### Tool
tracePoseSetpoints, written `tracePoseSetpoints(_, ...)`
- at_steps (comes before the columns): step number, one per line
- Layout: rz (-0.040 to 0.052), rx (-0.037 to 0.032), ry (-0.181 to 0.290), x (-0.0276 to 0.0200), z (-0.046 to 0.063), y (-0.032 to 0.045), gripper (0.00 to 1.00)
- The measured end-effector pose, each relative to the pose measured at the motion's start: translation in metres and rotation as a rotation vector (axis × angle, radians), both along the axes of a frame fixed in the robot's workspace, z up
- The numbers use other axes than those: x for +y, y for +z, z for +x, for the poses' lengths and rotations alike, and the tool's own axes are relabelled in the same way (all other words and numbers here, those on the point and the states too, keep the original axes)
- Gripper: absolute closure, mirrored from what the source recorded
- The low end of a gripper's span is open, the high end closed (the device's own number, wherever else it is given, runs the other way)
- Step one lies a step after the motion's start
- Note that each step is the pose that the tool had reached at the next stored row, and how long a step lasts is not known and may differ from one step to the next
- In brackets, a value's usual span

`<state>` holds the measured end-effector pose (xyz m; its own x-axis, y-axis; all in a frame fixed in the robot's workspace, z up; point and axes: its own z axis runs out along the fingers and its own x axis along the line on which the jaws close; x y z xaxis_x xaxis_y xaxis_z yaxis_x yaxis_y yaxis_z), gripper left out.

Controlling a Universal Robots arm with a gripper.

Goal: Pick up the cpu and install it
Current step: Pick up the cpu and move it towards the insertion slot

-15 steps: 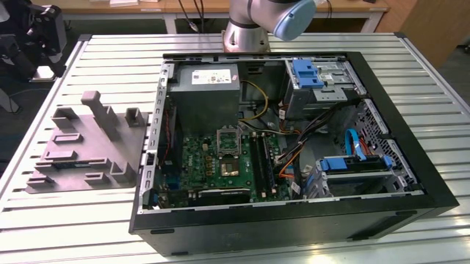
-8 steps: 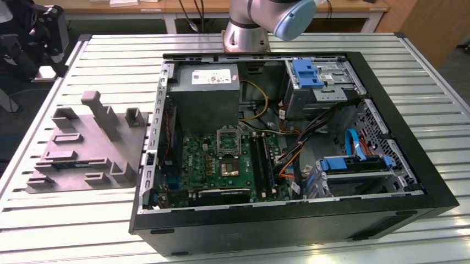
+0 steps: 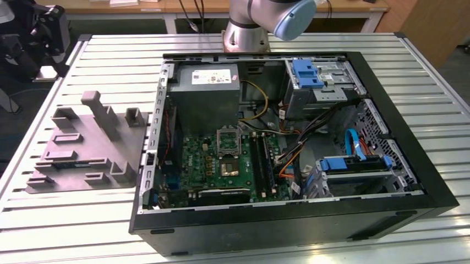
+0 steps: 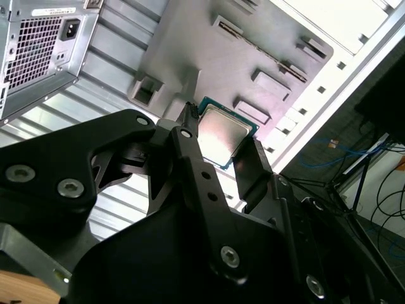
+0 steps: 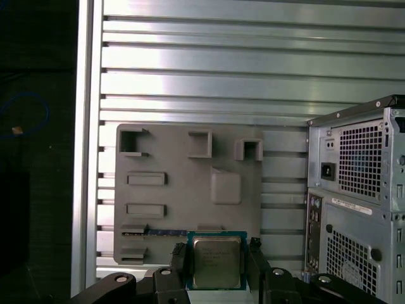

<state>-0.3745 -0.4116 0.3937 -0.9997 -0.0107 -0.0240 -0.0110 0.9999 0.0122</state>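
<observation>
Ribbed aluminium table (image 3: 96,55) fills the exterior view. On that view's left a grey tray (image 3: 81,148) with raised blocks and pockets lies flat on the slats. Just beside it, toward the view's right, an open black case (image 3: 294,220) lies on its side. Inside the case, going the same way, come the grey power supply (image 3: 206,93), the green board (image 3: 213,165) with its dark socket (image 3: 229,166), then loose cables and two blue drive brackets (image 3: 306,74) (image 3: 353,163). The arm's base (image 3: 250,25) stands behind the case.

In both wrist views the gripper (image 5: 217,263) (image 4: 221,144) is clamped on the cpu (image 5: 217,261) (image 4: 223,136). One black finger (image 5: 179,259) (image 4: 190,158) presses each of two opposite edges, and the chip's silvery top faces the cameras, with a thin green rim round it.

The cpu hangs off the table, well apart from the socket. In the first wrist view it shows against the tray's (image 5: 190,190) edge. A thin strip (image 5: 161,232) sits in a tray slot beside it, and the case's vented rear (image 5: 354,190) stands beside the tray. The second wrist view has the tray (image 4: 240,57) behind the chip and the vented rear (image 4: 38,44) off to one side.
</observation>
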Motion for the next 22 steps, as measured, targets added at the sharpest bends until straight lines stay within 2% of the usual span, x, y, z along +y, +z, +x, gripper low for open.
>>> tracePoseSetpoints(22, 0.0000, -0.0001, 0.000, 0.0000, 0.0062, 0.0000, 0.53)
